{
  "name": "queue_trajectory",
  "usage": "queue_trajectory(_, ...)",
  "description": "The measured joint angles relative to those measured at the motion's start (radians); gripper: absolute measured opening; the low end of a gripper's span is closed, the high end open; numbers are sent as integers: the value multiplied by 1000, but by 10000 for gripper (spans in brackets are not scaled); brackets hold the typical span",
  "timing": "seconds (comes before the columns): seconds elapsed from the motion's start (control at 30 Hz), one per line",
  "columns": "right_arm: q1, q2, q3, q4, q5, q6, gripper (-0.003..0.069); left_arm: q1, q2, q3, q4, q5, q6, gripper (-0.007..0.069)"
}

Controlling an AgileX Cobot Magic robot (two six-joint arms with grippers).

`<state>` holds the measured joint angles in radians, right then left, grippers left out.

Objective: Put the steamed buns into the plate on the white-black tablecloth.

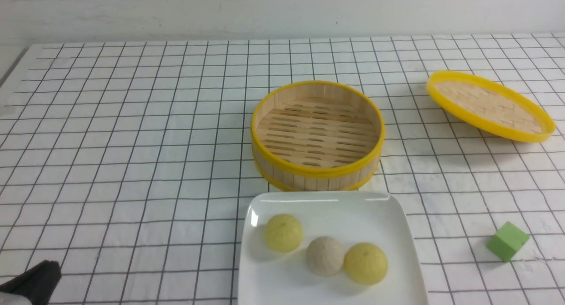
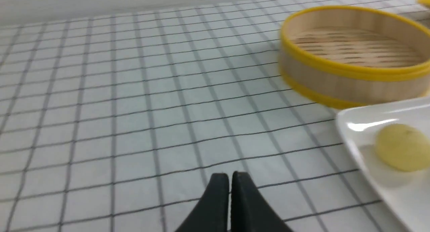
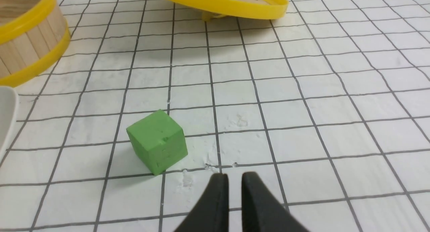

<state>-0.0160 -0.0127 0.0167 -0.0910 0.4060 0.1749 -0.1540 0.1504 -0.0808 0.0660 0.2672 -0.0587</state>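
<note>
All 3 steamed buns (image 1: pixel 325 256) sit in the plate (image 1: pixel 269 291), so I'm likely finished, left gripper (image 2: pixel 230 175) seemingly closed, right gripper (image 3: pixel 235 175) slightly parted.

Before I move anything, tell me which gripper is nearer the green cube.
Right. The right gripper is on the cube's side of the plate; the left gripper is beyond the plate's left side, with the plate between it and the cube.

three steamed buns (image 1: pixel 325 256), two of them pale yellow and one beige-white, one white plate (image 1: pixel 388 208), one round bamboo steamer (image 1: pixel 318 179), one yellow-rimmed lid (image 1: pixel 490 104), one green cube (image 1: pixel 508 241), one black-gridded white tablecloth (image 1: pixel 110 163), two end effectors
</note>
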Motion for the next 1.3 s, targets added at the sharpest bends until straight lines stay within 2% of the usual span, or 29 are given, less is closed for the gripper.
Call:
queue_trajectory(0.07, 0, 0, 0, 0, 0, 0, 90, 106, -3, 59, -18, -19, -8, 36)
queue_trajectory(0.1, 0, 0, 0, 0, 0, 0, 90, 115, -5, 59, -18, -19, -8, 36)
queue_trajectory(0.13, 0, 0, 0, 0, 0, 0, 92, 165, -27, 90, -14, -11, -23, 37)
queue_trajectory(0.3, 0, 0, 0, 0, 0, 0, 93, 207, -146, 109, 24, 32, -37, 39)
queue_trajectory(0.47, 0, 0, 0, 0, 0, 0, 93, 206, -161, 109, 16, 89, -37, 46)
queue_trajectory(0.9, 0, 0, 0, 0, 0, 0, 107, 62, -162, 107, 1, 99, -39, 55)
queue_trajectory(1.3, 0, 0, 0, 0, 0, 0, 118, 59, -162, 107, 5, 99, -39, 69)
